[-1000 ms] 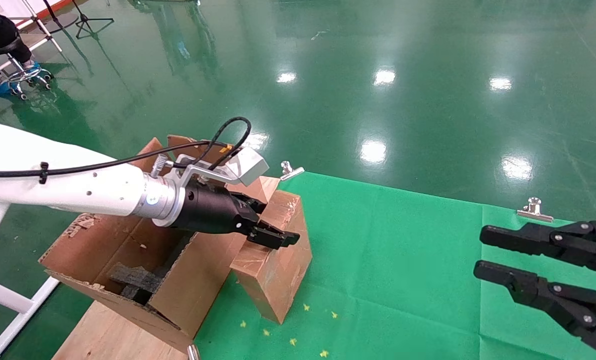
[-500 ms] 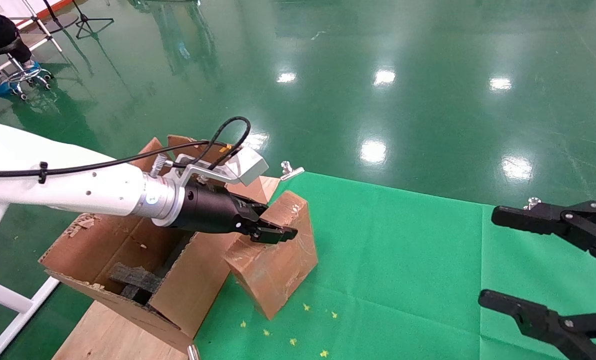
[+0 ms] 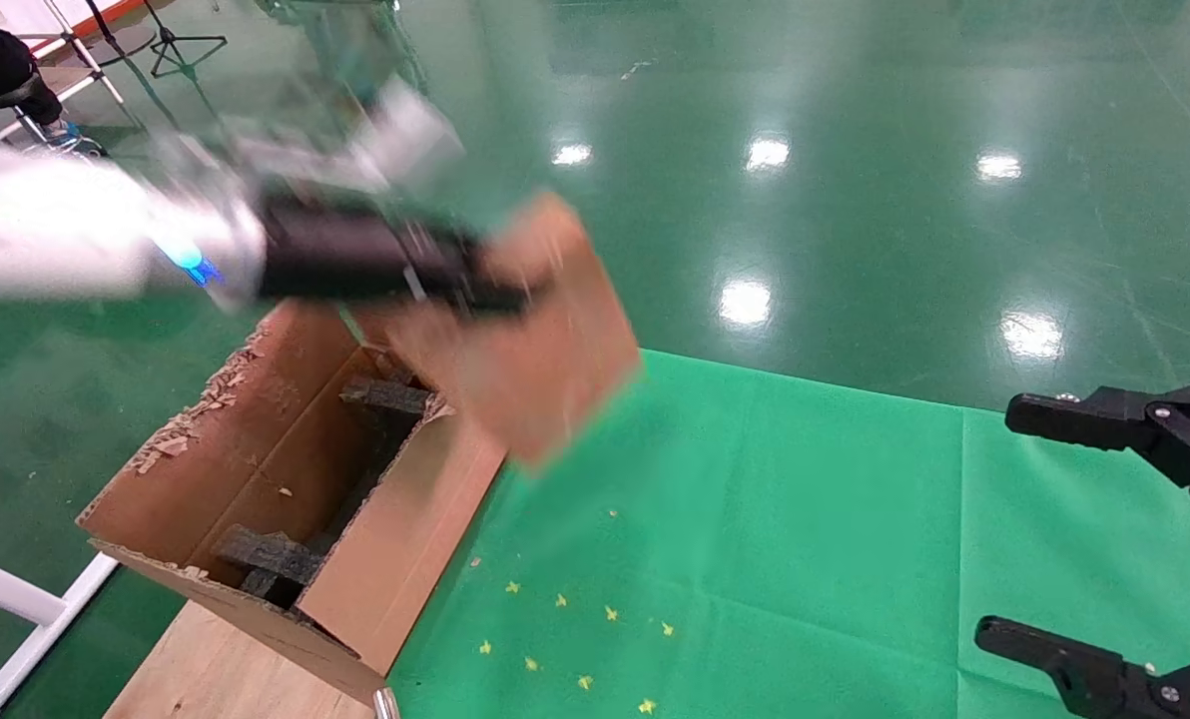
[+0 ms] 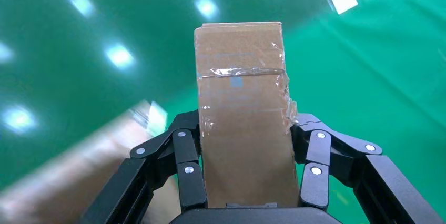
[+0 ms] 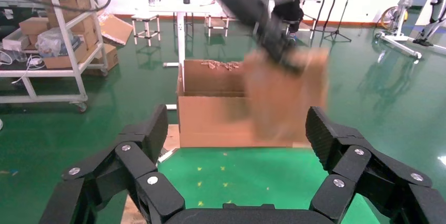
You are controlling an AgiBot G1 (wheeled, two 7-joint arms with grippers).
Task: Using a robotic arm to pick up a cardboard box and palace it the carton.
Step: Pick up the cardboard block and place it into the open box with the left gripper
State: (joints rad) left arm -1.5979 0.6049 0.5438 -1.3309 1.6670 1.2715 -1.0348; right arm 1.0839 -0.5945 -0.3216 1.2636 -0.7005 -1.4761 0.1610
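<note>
Head view: the left tool (image 3: 500,295) of the robotic arm (image 3: 56,240) is clamped on the cardboard box (image 3: 535,340), which hangs tilted in the air, clear of the green tabletop (image 3: 755,539) and just beside the far end of the carton (image 3: 296,479); the step in hand appears to be the carry, best done by keeping the box above the torn flaps until it is over the opening; black foam pieces (image 3: 271,554) take up part of the inside, so the open room looks greatest in the middle; the right tool (image 3: 1094,539) stands with fingers wide apart at the tabletop's right side, well apart from the load.

Left wrist view: both fingers (image 4: 186,166) press the taped sides of the box (image 4: 242,129); the grip sits at one end, so the box could swing.

Right wrist view: the right tool (image 5: 236,134), spread open, frames the carton (image 5: 215,113) and the lifted box (image 5: 284,98) farther off.
</note>
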